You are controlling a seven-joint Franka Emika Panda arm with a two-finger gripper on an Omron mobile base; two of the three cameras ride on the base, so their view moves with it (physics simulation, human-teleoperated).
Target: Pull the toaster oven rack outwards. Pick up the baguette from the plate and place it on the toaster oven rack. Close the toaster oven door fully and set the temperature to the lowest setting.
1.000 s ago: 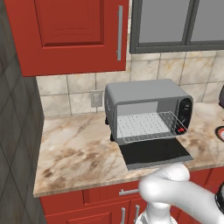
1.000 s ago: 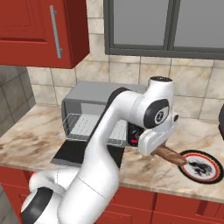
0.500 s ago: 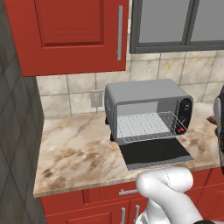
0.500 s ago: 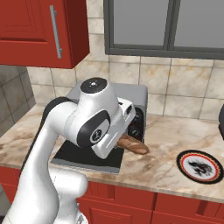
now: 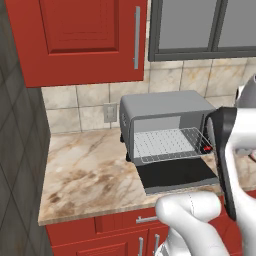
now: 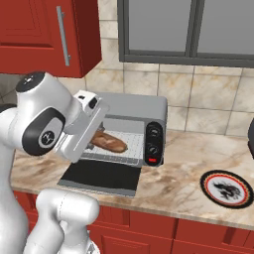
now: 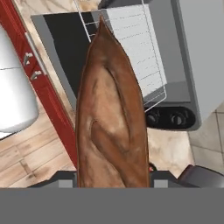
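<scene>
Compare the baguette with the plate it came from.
The baguette is long, slim and golden-brown; the plate is round, black-rimmed with a red ring. The baguette is held up before the oven by the gripper; the plate lies flat on the counter, right of the oven.

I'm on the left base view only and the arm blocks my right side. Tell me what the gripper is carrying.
Observer: The gripper is shut on the baguette, which hangs in front of the toaster oven.
Operator: Report the state of the toaster oven rack.
Observer: The toaster oven rack is inside the oven, behind the toaster oven door, which lies folded down flat.
Operator: Give me the plate.
Observer: The plate sits bare on the counter, on the far side of the oven's control strip.
</scene>
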